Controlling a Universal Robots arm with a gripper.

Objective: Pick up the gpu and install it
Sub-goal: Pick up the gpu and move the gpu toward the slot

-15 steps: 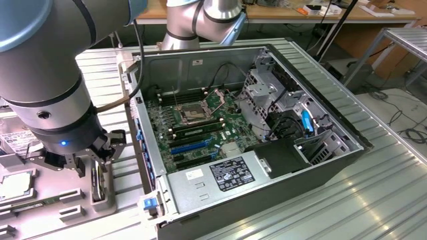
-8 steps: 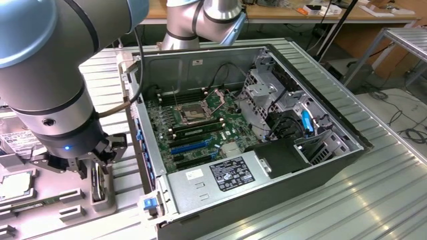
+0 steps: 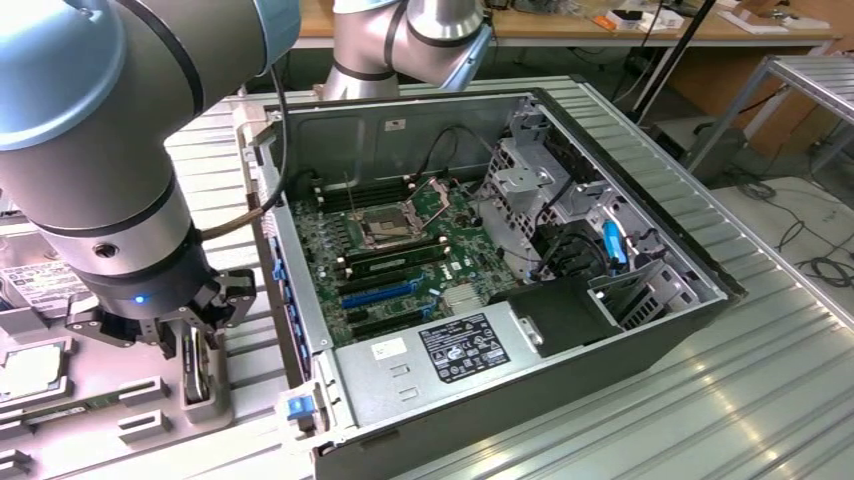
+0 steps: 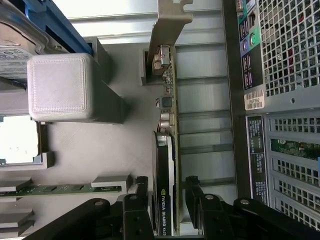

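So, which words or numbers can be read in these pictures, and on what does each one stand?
"QUADRO": on the edge of the gpu; the characters after it are unclear.
The case label, the drive label and the power supply label are too small to read.

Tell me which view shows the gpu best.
The wrist view: the gpu stands on edge in the gray tray, bracket and label readable, flanked by the open gripper. In the exterior view it is a dark sliver beneath the gripper, largely hidden by the arm.
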